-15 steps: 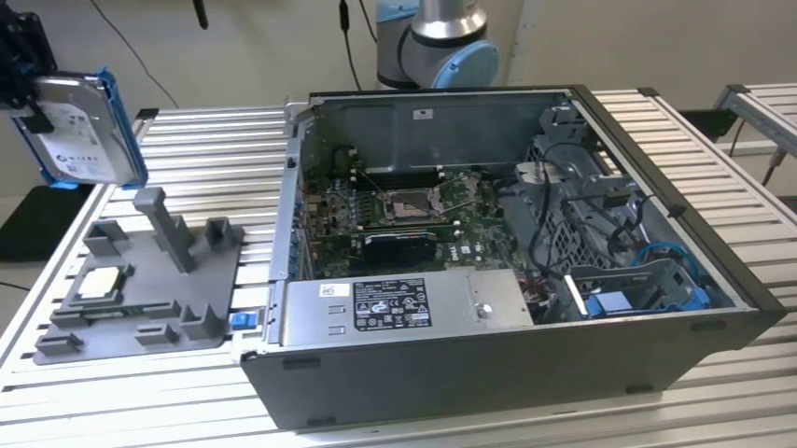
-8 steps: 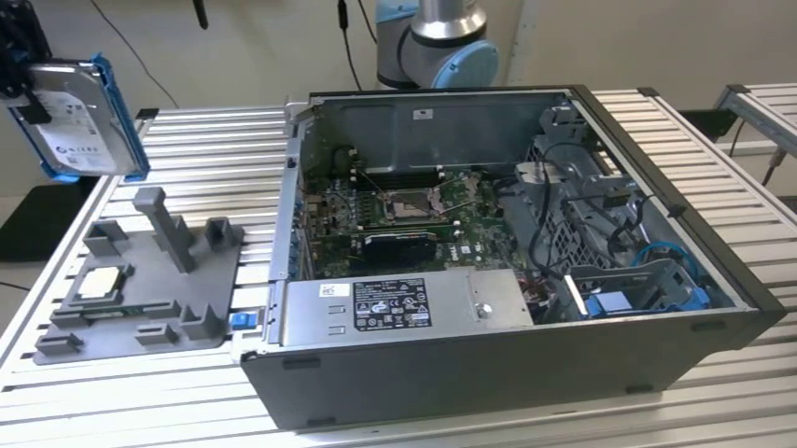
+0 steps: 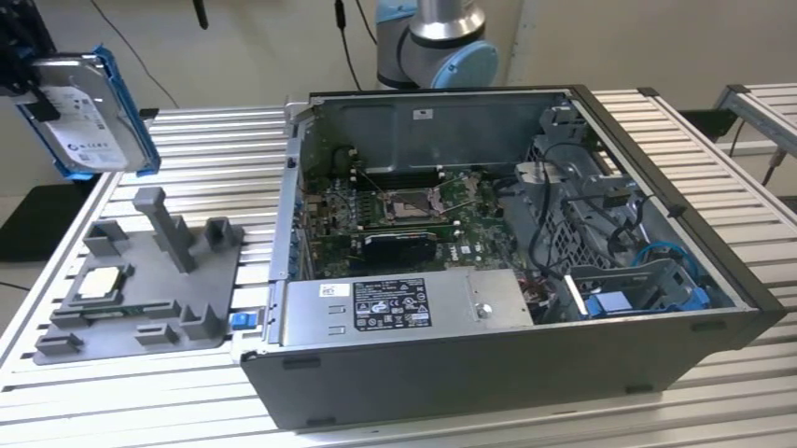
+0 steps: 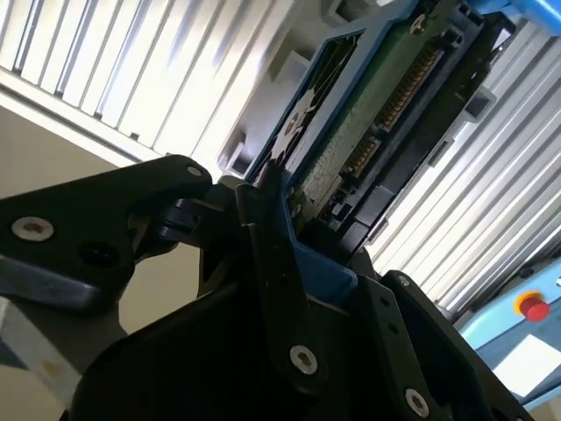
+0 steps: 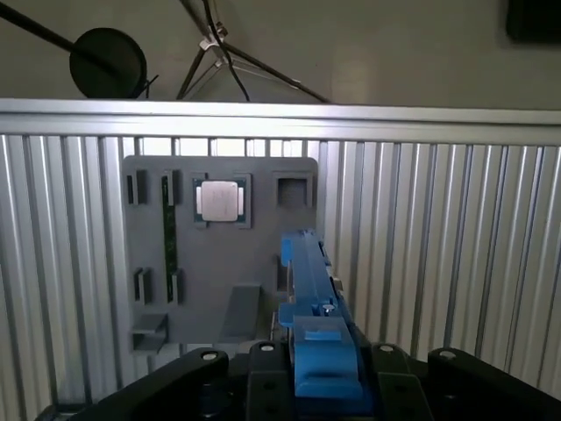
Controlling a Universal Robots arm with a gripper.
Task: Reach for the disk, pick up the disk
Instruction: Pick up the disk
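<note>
I count one grey stand (image 3: 137, 280), one square chip (image 3: 97, 283) lying on it, one disk (image 3: 81, 112) held up above it in my one gripper (image 5: 323, 355), and one open computer case (image 3: 498, 261) standing just beside it.

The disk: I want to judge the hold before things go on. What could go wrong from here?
First, the disk hangs in the air, gripped by the fingers near one edge, so much of it overhangs; a slip could drop it. Second, the grey stand and the small chip on it lie roughly below, and a fall might strike them.
</note>
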